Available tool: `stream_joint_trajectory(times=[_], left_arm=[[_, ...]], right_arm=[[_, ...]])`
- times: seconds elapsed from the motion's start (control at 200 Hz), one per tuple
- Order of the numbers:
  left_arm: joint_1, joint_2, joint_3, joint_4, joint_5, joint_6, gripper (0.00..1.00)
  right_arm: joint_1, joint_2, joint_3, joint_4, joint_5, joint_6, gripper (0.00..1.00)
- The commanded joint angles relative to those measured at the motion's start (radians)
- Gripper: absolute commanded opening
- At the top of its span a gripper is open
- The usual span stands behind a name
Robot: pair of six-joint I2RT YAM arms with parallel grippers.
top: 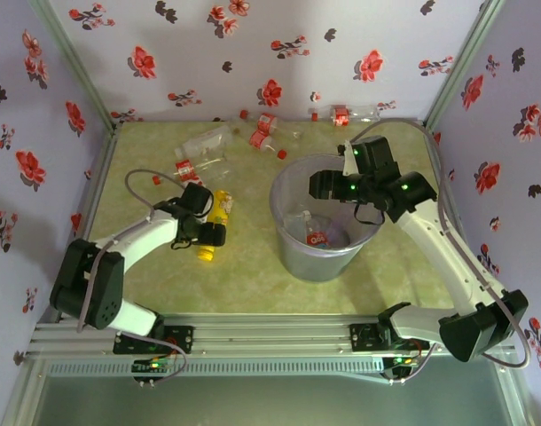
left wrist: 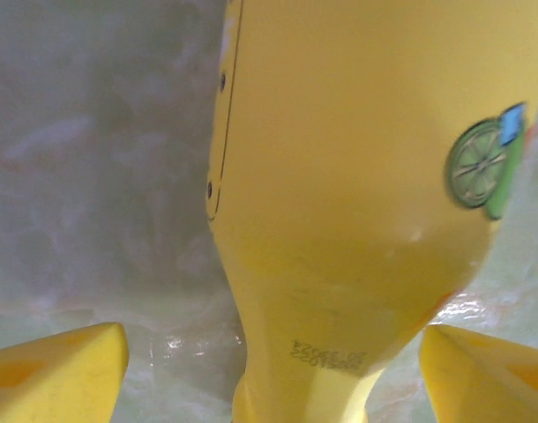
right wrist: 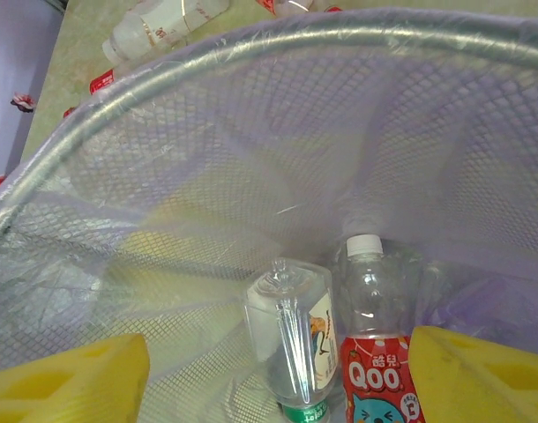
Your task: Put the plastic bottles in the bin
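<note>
Left gripper [left wrist: 273, 392], low over the table [left wrist: 93, 176]: yellow fingers [left wrist: 57, 370] spread apart, one on each side of the narrow neck end of the yellow bottle [left wrist: 357, 159], a gap showing on both sides. Wider body of that bottle ahead of the fingers, lying on the table, with a green lime sticker [left wrist: 482, 166] on the right-finger side.

Right gripper [right wrist: 273, 379], above the bin [right wrist: 251, 62]: fingers likewise parted, nothing held between them. Ahead of them, at the bottom of the bin: a red-labelled bottle [right wrist: 375, 361] with a white cap and, just beside it toward the left finger, a clear bottle [right wrist: 291, 335] with a green label band.

Beyond the left gripper, toward the far wall: loose clear bottles [top: 208, 142] with red caps and labels, scattered on the table, apart from the bin.
</note>
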Motion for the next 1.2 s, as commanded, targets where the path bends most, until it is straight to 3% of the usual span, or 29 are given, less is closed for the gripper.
stream_joint_trajectory(times=[0.0, 0.07, 0.19, 0.33, 0.535, 0.84, 1.085, 1.195], left_arm=[[0.0, 0.021, -0.011, -0.007, 0.016, -0.055, 0.76], [-0.003, 0.034, -0.009, -0.007, 0.017, -0.059, 0.7], [-0.008, 0.064, -0.004, 0.012, 0.018, -0.057, 0.68], [-0.009, 0.098, 0.01, 0.024, 0.018, -0.057, 0.51], [-0.012, 0.06, 0.018, 0.016, 0.013, -0.05, 0.4], [-0.023, -0.133, 0.018, 0.054, 0.021, -0.01, 0.22], [-0.054, -0.342, 0.01, 0.185, 0.137, 0.021, 0.0], [-0.072, -0.408, 0.004, 0.245, 0.184, 0.022, 0.0]], right_arm=[[-0.007, -0.013, 0.029, 0.018, 0.015, -0.018, 0.78], [-0.008, -0.011, 0.029, 0.022, 0.015, -0.019, 0.78], [-0.009, -0.016, 0.023, 0.041, 0.015, -0.014, 0.78], [-0.013, -0.02, 0.028, 0.048, 0.016, -0.012, 0.79], [-0.019, -0.03, 0.037, 0.038, 0.027, -0.021, 0.79], [-0.019, -0.047, 0.032, 0.071, 0.007, -0.021, 0.79], [-0.007, -0.055, 0.065, 0.201, -0.103, 0.016, 0.78], [0.027, -0.032, 0.097, 0.272, -0.143, 0.025, 0.78]])
